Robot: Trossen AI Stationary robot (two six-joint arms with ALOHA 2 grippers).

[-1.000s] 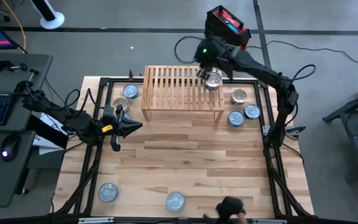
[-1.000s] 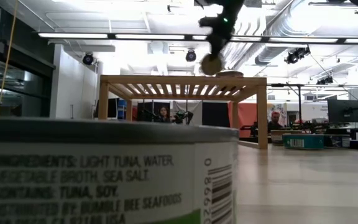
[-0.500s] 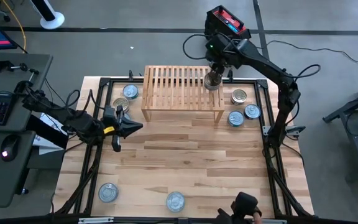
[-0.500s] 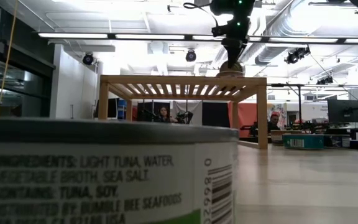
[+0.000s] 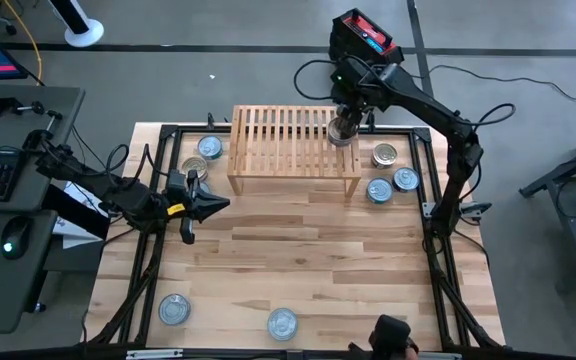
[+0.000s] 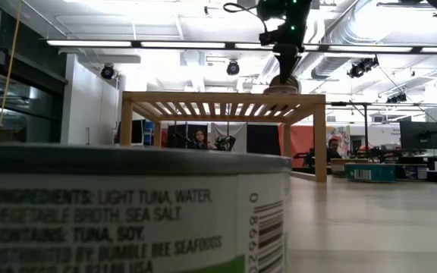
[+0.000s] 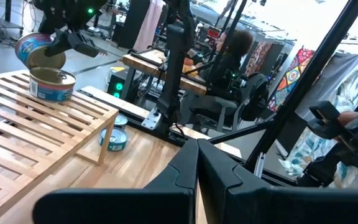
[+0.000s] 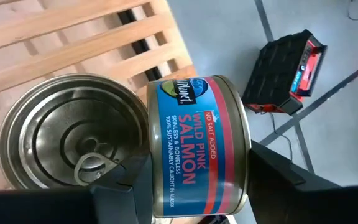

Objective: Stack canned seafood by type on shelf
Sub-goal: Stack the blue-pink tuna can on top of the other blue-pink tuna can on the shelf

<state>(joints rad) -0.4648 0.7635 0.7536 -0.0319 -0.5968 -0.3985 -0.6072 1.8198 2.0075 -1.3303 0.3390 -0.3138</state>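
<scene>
My right gripper [image 5: 343, 122] hangs over the far right corner of the light-wood shelf [image 5: 286, 148], shut on a blue and red salmon tin [image 8: 197, 143]. Right below it a gold-lidded tin [image 8: 67, 134] stands on the slats, also seen in the left wrist view [image 7: 51, 84]. Three tins [image 5: 201, 158] rest on the table left of the shelf, three [image 5: 388, 175] right of it and two [image 5: 228, 315] near the near edge. My left gripper [image 5: 211, 203] waits shut over the table's left part. My right gripper pinches the salmon tin between its two fingers, one finger [image 8: 132, 183] on each flat end, coming from above. The tin stands on edge, its label side [image 8: 194, 118] turned to the wrist camera. It hangs just over the gold-lidded tin; whether they touch, I cannot tell.
A tuna tin [image 6: 127, 212] stands right before the low camera and blocks much of that view. A dark metal frame [image 5: 428, 215] runs along the table's sides. Bare planks [image 5: 298, 250] lie between the shelf and the near tins. People sit in the room behind.
My right gripper has carried the salmon tin toward the table's right edge along the shelf's far side and lowered it, coming over the gold-lidded tin on the slats. It has kept nearly still for the last half second.
</scene>
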